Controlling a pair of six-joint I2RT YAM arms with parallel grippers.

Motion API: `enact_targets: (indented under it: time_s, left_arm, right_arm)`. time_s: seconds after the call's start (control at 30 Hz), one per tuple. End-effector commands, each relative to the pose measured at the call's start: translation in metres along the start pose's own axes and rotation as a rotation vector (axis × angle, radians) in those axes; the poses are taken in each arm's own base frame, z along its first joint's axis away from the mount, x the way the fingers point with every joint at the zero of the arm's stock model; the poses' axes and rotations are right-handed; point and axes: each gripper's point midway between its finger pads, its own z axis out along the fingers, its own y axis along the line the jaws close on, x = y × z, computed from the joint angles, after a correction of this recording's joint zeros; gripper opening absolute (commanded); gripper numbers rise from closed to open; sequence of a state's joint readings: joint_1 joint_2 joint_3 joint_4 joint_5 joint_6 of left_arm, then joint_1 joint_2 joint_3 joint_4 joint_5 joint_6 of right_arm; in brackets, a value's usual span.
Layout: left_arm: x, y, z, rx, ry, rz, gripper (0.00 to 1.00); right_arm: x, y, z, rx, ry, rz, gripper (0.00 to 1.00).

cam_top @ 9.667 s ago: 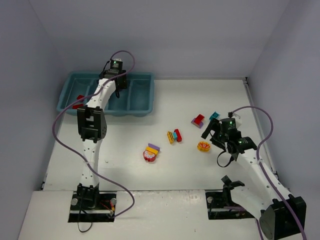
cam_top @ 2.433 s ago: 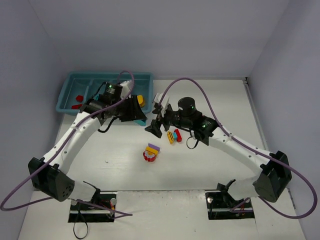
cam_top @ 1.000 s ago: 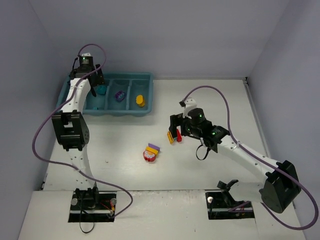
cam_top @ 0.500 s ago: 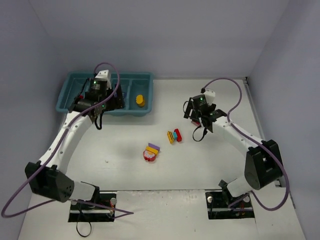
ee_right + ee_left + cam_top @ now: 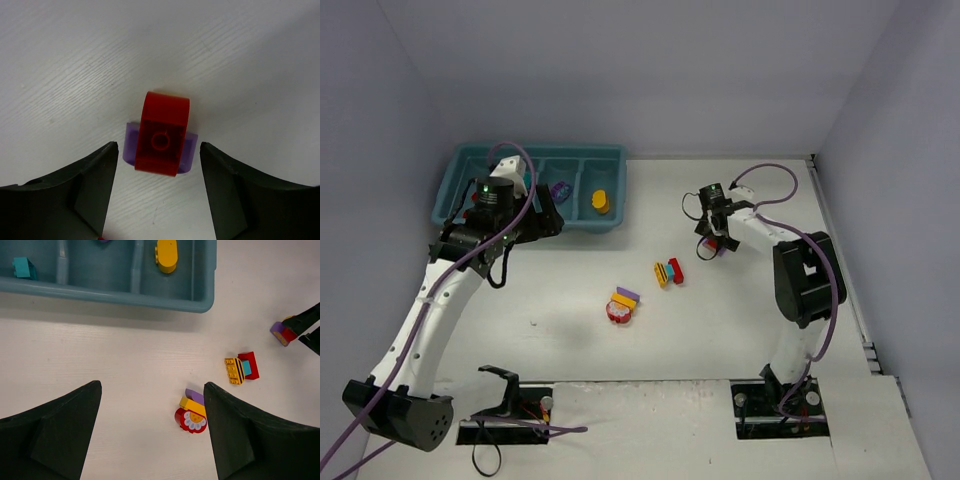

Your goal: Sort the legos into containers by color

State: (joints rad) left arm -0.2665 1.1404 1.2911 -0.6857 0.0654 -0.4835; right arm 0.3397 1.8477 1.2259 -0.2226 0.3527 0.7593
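A red brick stacked on a purple one (image 5: pixel 161 140) lies flat on the table between the fingers of my right gripper (image 5: pixel 157 150). The jaws straddle it with a gap on each side, open. From above, this gripper (image 5: pixel 712 238) hangs over that piece (image 5: pixel 720 250). My left gripper (image 5: pixel 152 435) is open and empty, held high near the front rim of the teal tray (image 5: pixel 150 297) (image 5: pixel 535 222). The tray's compartments hold a yellow piece (image 5: pixel 166 252), a teal brick (image 5: pixel 22 267) and a purple piece (image 5: pixel 560 190).
A yellow, teal and red stack (image 5: pixel 668 272) (image 5: pixel 241 368) and a red flower piece with yellow and purple bricks (image 5: pixel 622 305) (image 5: pixel 192 412) lie mid-table. Grey walls enclose the table on the left, back and right.
My right gripper has settled down over the red and purple piece and its jaws have narrowed around it. My left gripper has drawn back from over the tray toward its front rim.
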Motion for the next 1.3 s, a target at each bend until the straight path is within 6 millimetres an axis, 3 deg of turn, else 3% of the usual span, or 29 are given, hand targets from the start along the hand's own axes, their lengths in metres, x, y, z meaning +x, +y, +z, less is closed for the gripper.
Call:
enact_targets:
  time_s: [0.0,0.2,0.43,0.6,0.67,0.7,0.8,0.83,0.93,0.97,1.0,1.03,1.07,1.17,1.27]
  left_arm:
    - [0.004,-0.004,-0.005,0.031,0.001,-0.016,0.76]
    - [0.012,-0.003,-0.004,0.036,0.015,-0.017,0.76]
    - [0.007,-0.008,-0.002,0.051,0.011,-0.015,0.76]
    - [0.009,-0.009,0.000,0.055,0.020,-0.018,0.76]
    - [0.010,-0.010,0.001,0.063,0.026,-0.023,0.76]
    - [0.010,-0.012,0.000,0.076,0.023,-0.022,0.76]
    - [0.009,-0.020,0.000,0.111,0.020,-0.013,0.76]
    - [0.010,-0.024,0.000,0.130,0.023,-0.010,0.76]
    - [0.008,-0.041,0.001,0.204,0.023,-0.010,0.76]
    - [0.010,-0.048,0.002,0.236,0.036,-0.018,0.76]
    - [0.009,-0.053,0.003,0.254,0.036,-0.020,0.76]
    - [0.008,-0.063,0.003,0.287,0.029,-0.021,0.76]
    - [0.009,-0.070,0.006,0.307,0.034,-0.021,0.76]
    - [0.006,-0.096,0.006,0.389,0.033,-0.031,0.76]
    - [-0.003,-0.119,0.004,0.463,0.014,-0.061,0.76]
  right_arm:
    - [-0.024,0.002,0.002,0.024,-0.043,0.083,0.62]
    - [-0.023,0.000,0.009,0.046,-0.045,0.076,0.48]
    - [-0.027,-0.001,0.008,0.048,-0.058,0.057,0.42]
    - [-0.029,-0.001,0.006,0.046,-0.062,0.043,0.18]
    - [-0.033,0.001,0.002,0.036,-0.072,0.035,0.01]
    - [-0.034,0.003,-0.001,0.020,-0.067,0.017,0.00]
    - [-0.049,0.021,-0.023,-0.094,-0.109,-0.010,0.00]
    - [-0.059,0.034,-0.047,-0.200,-0.130,-0.053,0.00]
    - [-0.071,0.058,-0.084,-0.423,-0.196,-0.106,0.00]
    - [-0.087,0.073,-0.120,-0.564,-0.263,-0.125,0.00]
    - [-0.074,0.076,-0.116,-0.603,-0.238,-0.161,0.00]
    - [-0.089,0.077,-0.154,-0.694,-0.302,-0.161,0.00]
    - [-0.083,0.085,-0.171,-0.792,-0.300,-0.217,0.00]
    - [-0.080,0.096,-0.219,-1.008,-0.362,-0.314,0.00]
    - [-0.077,0.095,-0.246,-1.110,-0.412,-0.349,0.00]
